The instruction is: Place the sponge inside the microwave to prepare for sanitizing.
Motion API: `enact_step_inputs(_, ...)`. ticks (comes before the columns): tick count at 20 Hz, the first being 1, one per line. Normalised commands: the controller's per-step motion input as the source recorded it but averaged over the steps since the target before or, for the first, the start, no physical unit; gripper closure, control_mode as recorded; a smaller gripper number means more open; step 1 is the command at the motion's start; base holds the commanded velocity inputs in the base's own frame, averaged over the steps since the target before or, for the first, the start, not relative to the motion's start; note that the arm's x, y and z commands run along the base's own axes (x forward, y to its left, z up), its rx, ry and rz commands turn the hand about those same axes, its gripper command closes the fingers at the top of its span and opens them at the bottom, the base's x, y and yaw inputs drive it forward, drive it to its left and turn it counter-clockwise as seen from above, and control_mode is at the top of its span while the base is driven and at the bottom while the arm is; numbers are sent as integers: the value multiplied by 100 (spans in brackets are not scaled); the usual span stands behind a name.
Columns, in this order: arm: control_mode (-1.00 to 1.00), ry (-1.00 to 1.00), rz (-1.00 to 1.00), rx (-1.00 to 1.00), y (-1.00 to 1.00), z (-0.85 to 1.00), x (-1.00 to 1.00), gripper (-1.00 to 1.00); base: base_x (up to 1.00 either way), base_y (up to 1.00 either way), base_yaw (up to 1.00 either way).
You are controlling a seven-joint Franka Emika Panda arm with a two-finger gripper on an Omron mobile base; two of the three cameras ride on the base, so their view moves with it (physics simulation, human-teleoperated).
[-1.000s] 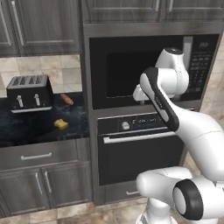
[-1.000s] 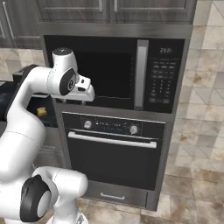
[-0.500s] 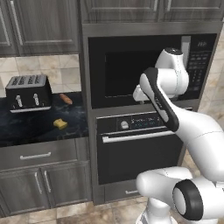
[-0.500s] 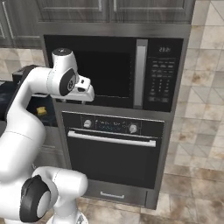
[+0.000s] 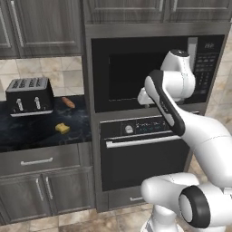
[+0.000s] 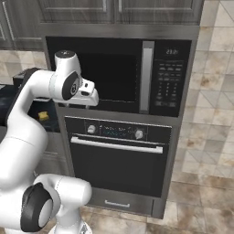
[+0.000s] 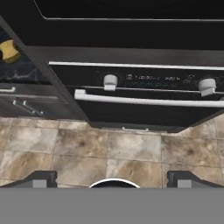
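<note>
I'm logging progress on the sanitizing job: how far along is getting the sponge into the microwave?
Nothing looks done yet. The sponge lies on the dark counter in front of the toaster, untouched. The microwave door is shut, its handle not gripped. In hand: the gripper is open and empty, raised in front of the microwave and oven. Left: open the door, fetch the sponge, set it inside.
</note>
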Motion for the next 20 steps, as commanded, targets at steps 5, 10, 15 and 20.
enact_step_inputs(5, -100, 2, -1, 0, 0, 0, 13, -100, 0, 0, 0)
enact_step_inputs(10, -100, 0, 0, 0, 0, 0, 12, -100, 0, 0, 0)
enact_step_inputs(15, -100, 0, 0, 0, -3, 0, 2, -100, 0, 0, 0)
enact_step_inputs(20, -100, -14, 0, 0, -12, 2, 5, -100, 0, 0, 0)
